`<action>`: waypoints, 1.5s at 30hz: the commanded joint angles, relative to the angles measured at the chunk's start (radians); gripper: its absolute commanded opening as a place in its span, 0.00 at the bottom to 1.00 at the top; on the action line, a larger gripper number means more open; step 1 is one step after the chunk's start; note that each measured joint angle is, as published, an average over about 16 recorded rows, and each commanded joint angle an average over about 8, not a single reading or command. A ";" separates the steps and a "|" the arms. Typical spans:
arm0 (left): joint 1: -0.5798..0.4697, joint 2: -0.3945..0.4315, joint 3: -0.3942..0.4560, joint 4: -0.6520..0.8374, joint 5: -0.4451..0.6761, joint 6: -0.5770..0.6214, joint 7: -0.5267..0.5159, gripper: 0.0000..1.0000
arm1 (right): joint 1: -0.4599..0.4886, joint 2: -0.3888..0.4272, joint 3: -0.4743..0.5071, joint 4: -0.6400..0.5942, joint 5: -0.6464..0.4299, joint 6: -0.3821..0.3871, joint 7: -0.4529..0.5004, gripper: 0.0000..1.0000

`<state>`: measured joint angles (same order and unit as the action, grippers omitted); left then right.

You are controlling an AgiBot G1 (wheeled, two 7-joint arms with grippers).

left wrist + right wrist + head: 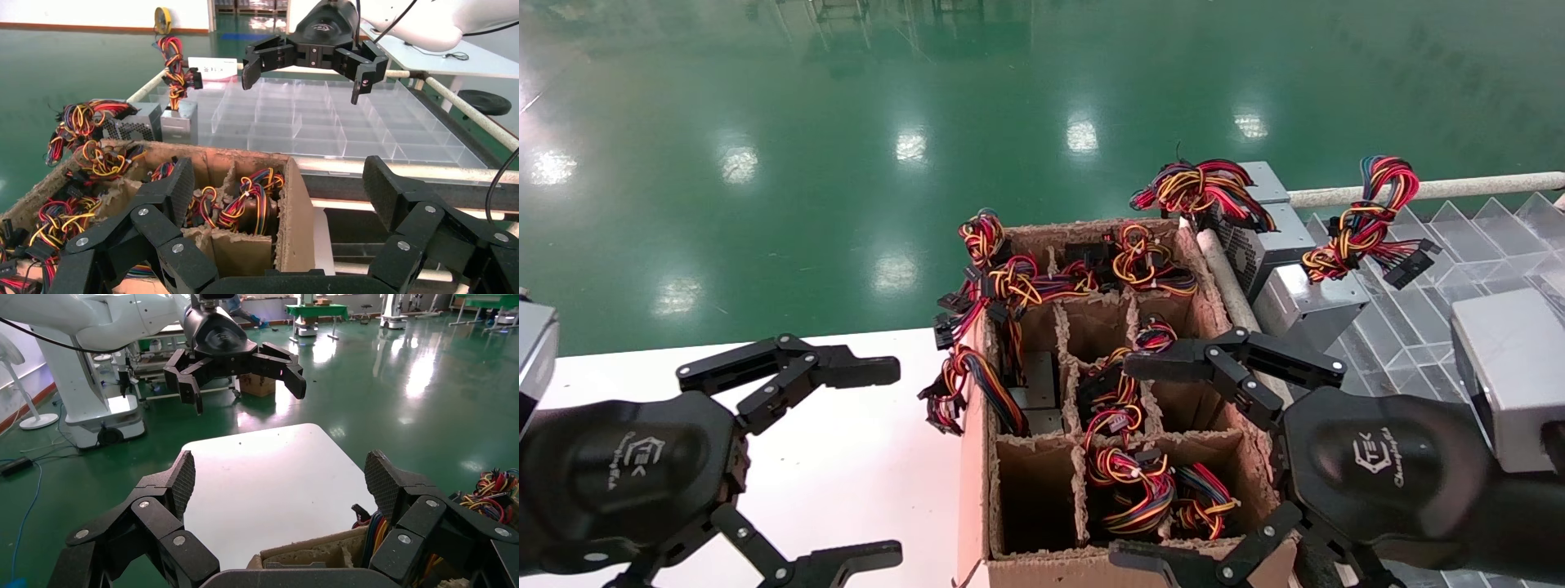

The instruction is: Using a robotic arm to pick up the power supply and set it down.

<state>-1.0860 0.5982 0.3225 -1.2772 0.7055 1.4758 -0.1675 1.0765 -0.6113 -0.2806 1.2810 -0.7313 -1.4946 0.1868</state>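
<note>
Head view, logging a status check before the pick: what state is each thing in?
Left tool: open, empty, over the white table.
Right tool: open, empty, over the cardboard box.
Cardboard box: open-topped, dividers frayed, some cells hold wired units, others bare.
Power supply: out of the box, resting on the clear tray, wires looped.

White surface (846, 457) on the left, clear-tray rack on the right, green floor (846, 122) beyond.
Brown cardboard divider box (977, 457) sits at the white surface's right edge, cells holding power supplies with red/yellow/orange wire bundles; one bundle (948, 392) hangs over its left wall. Rest of the white top is bare. Right of the box, a clear plastic compartment tray (1426, 327) on pale rails carries silver-grey metal power supplies (1303, 298) with looped multicolour wires, lined along its left edge, just beside the box.
</note>
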 commanded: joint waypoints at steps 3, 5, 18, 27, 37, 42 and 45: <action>0.000 0.000 0.000 0.000 0.000 0.000 0.000 1.00 | 0.000 0.000 0.000 0.000 0.000 0.000 0.000 1.00; 0.000 0.000 0.000 0.000 0.000 0.000 0.000 1.00 | 0.000 0.000 0.000 0.000 0.000 0.000 0.000 1.00; 0.000 0.000 0.000 0.000 0.000 0.000 0.000 1.00 | 0.000 0.000 0.000 0.000 0.000 0.000 0.000 1.00; 0.000 0.000 0.000 0.000 0.000 0.000 0.000 1.00 | 0.000 0.000 0.000 0.000 0.000 0.000 0.000 1.00; 0.000 0.000 0.000 0.000 0.000 0.000 0.000 1.00 | 0.000 0.000 0.000 0.000 0.000 0.000 0.000 1.00; 0.000 0.000 0.000 0.000 0.000 0.000 0.000 1.00 | 0.000 0.000 0.000 0.000 0.000 0.000 0.000 1.00; 0.000 0.000 0.000 0.000 0.000 0.000 0.000 1.00 | 0.000 0.000 0.000 0.000 0.000 0.000 0.000 1.00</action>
<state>-1.0860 0.5982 0.3225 -1.2772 0.7056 1.4758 -0.1675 1.0768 -0.6114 -0.2806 1.2809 -0.7313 -1.4946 0.1867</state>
